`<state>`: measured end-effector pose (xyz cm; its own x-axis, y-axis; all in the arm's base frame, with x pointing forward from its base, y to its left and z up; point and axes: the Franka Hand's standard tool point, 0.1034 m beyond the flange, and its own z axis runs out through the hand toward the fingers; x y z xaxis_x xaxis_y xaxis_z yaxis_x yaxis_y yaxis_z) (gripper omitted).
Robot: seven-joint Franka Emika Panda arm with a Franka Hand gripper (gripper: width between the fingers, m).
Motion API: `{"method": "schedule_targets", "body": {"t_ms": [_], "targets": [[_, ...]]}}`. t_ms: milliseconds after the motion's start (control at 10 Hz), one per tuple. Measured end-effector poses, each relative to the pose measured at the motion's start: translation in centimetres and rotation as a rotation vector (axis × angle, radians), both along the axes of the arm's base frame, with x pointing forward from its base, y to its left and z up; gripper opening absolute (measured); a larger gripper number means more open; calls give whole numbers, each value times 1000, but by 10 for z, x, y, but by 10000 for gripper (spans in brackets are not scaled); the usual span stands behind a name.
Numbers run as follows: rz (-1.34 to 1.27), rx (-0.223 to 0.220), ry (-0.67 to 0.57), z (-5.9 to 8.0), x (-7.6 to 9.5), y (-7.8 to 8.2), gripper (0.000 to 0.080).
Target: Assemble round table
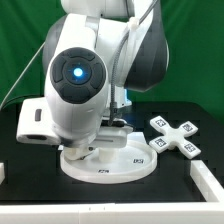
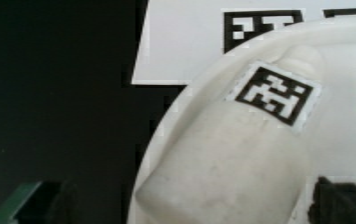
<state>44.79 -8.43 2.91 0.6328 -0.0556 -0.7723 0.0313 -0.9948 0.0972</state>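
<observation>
Hand [image 2: 182, 200] spread wide, gripping nothing, poised over the round disc [image 2: 246, 150].
A white tagged part lies on the disc directly beneath the hand, between its parted fingers [image 2: 22, 200]; the cross-shaped foot [image 1: 176, 136] lies right beside the disc.

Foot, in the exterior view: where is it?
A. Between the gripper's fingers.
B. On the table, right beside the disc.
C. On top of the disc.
B: the foot lies flat on the black table, right beside the disc.

no readable text, square tags [image 2: 276, 95] on disc [image 1: 105, 168], foot [image 1: 176, 135], marker board [image 2: 178, 45]
</observation>
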Motion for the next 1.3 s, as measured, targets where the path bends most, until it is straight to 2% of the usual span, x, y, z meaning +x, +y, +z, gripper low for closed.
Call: {"method": "schedule_targets", "body": {"t_ms": [200,300,400,600,1300], "targets": [[-127,-45,24,10,-7,2,649],[-211,-52,30,7,-10,3,649],[-264,-44,35,3,-13,2,649],[-325,-29,28,3,-12,0,649],[-355,-49,50,-8,-21,5,649]]}}
